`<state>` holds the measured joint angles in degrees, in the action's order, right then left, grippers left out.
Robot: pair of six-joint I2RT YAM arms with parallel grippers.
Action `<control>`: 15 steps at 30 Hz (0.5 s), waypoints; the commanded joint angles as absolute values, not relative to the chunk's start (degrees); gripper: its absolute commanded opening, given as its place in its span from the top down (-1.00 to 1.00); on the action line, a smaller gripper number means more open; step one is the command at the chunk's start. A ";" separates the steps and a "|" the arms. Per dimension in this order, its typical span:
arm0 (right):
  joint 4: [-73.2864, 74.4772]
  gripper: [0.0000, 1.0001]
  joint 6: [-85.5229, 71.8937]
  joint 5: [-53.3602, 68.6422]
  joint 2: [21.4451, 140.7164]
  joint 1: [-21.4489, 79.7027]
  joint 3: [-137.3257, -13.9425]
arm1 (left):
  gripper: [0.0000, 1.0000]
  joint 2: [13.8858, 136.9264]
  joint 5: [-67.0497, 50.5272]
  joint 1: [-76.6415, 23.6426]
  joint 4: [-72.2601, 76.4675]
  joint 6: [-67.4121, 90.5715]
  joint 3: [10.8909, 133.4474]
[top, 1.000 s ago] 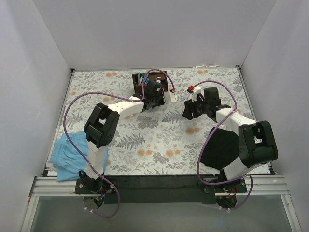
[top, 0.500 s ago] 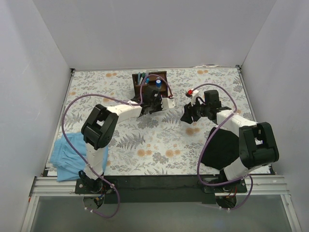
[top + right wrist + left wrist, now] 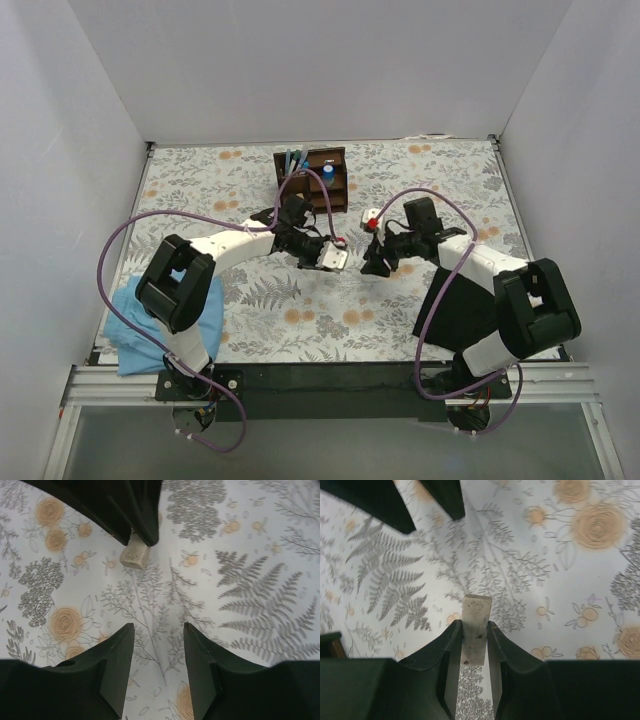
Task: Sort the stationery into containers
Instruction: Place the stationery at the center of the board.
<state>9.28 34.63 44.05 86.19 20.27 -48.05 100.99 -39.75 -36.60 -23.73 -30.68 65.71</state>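
Observation:
My left gripper (image 3: 334, 258) is shut on a small tan block (image 3: 476, 625) and holds it just above the floral table, near its middle. The block also shows in the right wrist view (image 3: 134, 556), pinched between the left gripper's dark fingers (image 3: 125, 515). My right gripper (image 3: 371, 264) is open and empty (image 3: 158, 626), facing the left gripper a short way to its right. The dark-brown organiser (image 3: 320, 180) stands at the back centre. It holds pens (image 3: 293, 160) in a tall slot and a blue-and-grey cylinder (image 3: 328, 172).
A light-blue cloth (image 3: 148, 322) lies at the front left by the left arm's base. A black cloth (image 3: 462, 305) lies at the front right under the right arm. White walls close in the table on three sides.
My left gripper has drawn back from the organiser toward the table's middle. My right gripper has moved left and nearer, and now faces it.

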 commanded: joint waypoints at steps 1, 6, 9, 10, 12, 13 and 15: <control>3.01 -0.06 32.89 44.83 85.78 24.96 -44.04 | 0.69 101.51 -50.98 -36.21 -34.53 -48.40 64.43; 0.61 -0.11 26.90 41.31 86.66 27.77 -44.65 | 0.25 102.92 -49.83 -35.86 -33.49 -50.02 64.16; -1.40 -0.12 24.00 38.94 86.66 29.26 -44.91 | -0.47 102.40 -50.45 -34.89 -33.57 -48.17 64.51; -1.67 -0.12 21.91 38.07 86.57 29.70 -45.00 | -0.47 101.26 -50.80 -34.63 -33.49 -46.86 64.60; -3.24 -0.12 19.26 34.64 85.96 31.10 -44.91 | -0.50 99.50 -50.98 -33.67 -33.40 -44.75 64.51; -3.95 -0.12 16.90 32.19 85.44 31.81 -44.65 | -0.50 98.10 -50.80 -33.14 -31.40 -38.30 64.42; -7.01 -0.13 10.05 25.86 83.16 34.26 -42.63 | -0.52 92.48 -50.89 -30.33 -28.05 -30.89 63.64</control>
<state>-0.19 21.34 35.75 86.46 30.72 -43.81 102.52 -48.07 -33.82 -32.49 -42.41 63.88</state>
